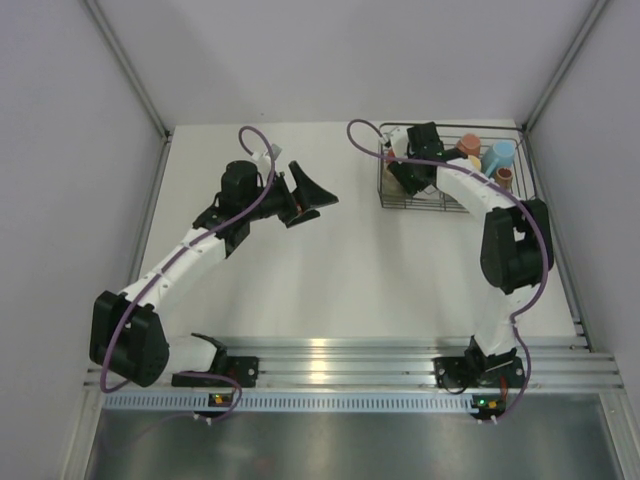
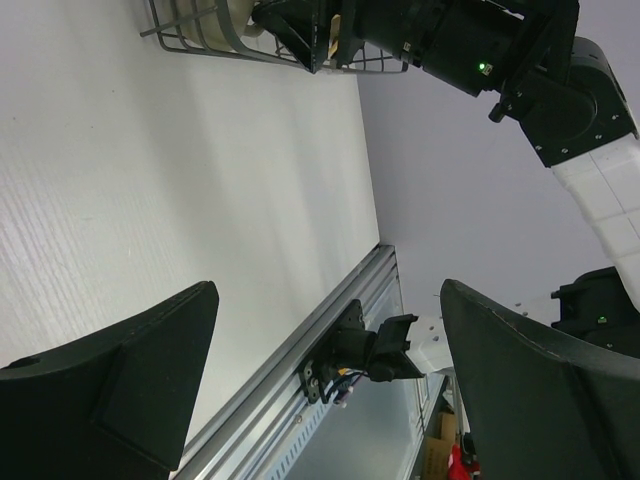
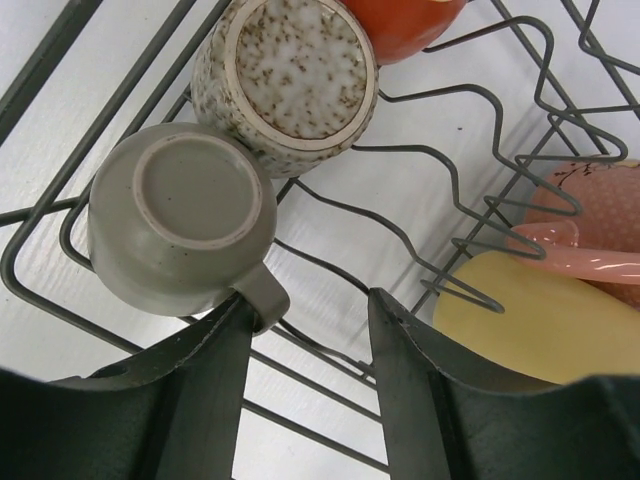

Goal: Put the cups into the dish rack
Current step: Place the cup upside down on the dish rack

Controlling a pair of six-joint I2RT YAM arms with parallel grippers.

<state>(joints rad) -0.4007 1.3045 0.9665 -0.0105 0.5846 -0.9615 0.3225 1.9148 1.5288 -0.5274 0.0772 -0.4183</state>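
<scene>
While the left gripper point(image 1: 312, 195) hangs spread and empty over the white table point(image 1: 330, 290), the right gripper point(image 1: 405, 180) is down inside the left end of the rectangular black wire dish rack point(image 1: 450, 205) at the far right, as seen from above. A salmon-pink cup point(image 1: 468, 147), a light blue cup point(image 1: 498, 154) and a dark brown cup point(image 1: 504, 178) sit in the rack's right half, and no cup shows outside it. The right arm is plainly the nearer; the left stands well apart from the rack.

From the left wrist, the two black fingers point(image 2: 120, 390) frame the table, its metal front rail with an arm mount, and the floor beyond, with the rack's corner far off at the top of the view.

From the right wrist, a small grey-olive ceramic cup point(image 3: 180, 225) rests upside down on the rack wires, base to the camera, touching a speckled grey cup point(image 3: 290, 75) that is likewise inverted. It lies beyond and to the left of the parted fingers. Its handle point(image 3: 262, 295) points back toward the gap and touches, or all but touches, the tip of the finger on the view's left. Nothing is pinched. A yellow cup point(image 3: 540, 320) lies just right of the other finger.

The cup looks set down, but the coming move is probably another closing of the fingers, and it turns on that handle. A sideways swing could drag the cup.
</scene>
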